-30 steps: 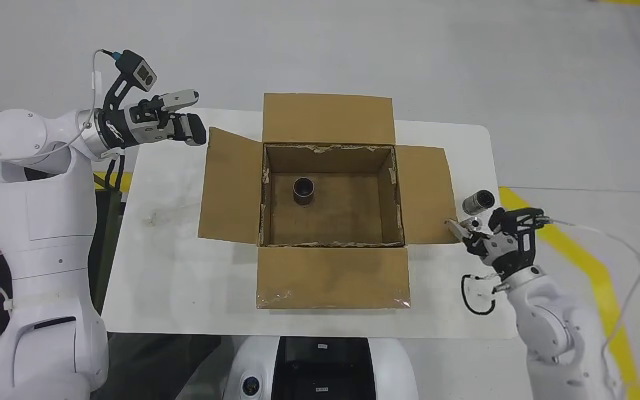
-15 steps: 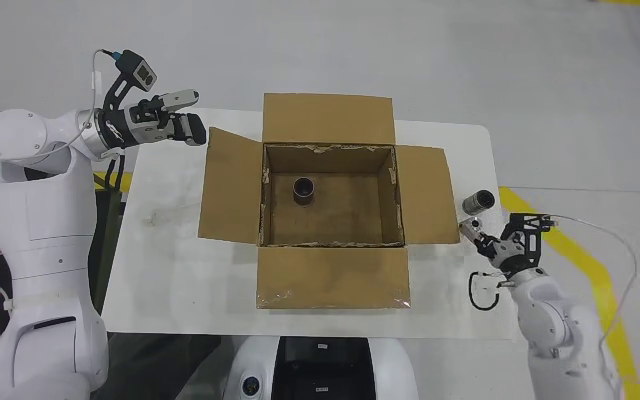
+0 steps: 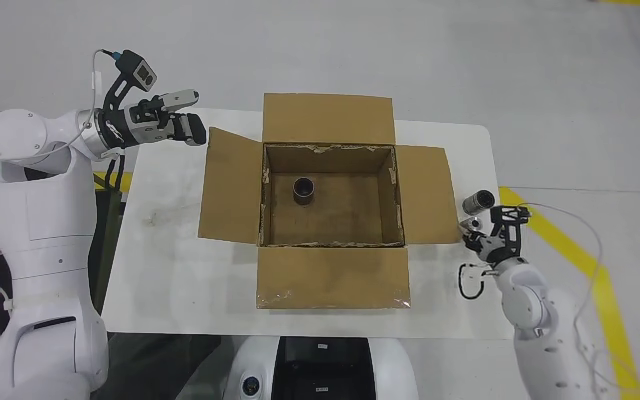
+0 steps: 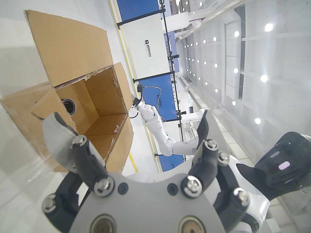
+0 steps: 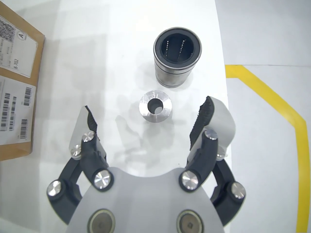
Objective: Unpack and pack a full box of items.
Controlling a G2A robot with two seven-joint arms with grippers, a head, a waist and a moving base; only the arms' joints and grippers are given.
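Steel bearing [image 5: 177, 56], bushing [image 5: 155, 109] near table [image 5: 109, 13] edge; left fingers [image 4: 58, 134], right fingers [image 5: 220, 120] wide, empty.

Can see just one corner of the box [image 5: 14, 81], cut off at the side. Can't see the whole tube [image 4: 68, 105], partly behind the box's edge.

The open box [image 3: 332, 278] sits mid-way across the table [image 3: 165, 265] holding one sleeve [image 3: 303, 189], with a bearing [image 3: 479, 201] at the right edge.

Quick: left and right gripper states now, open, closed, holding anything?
Left gripper: jaws open, holding nothing.
Right gripper: jaws open, holding nothing; a small metal sleeve stands free nearby.
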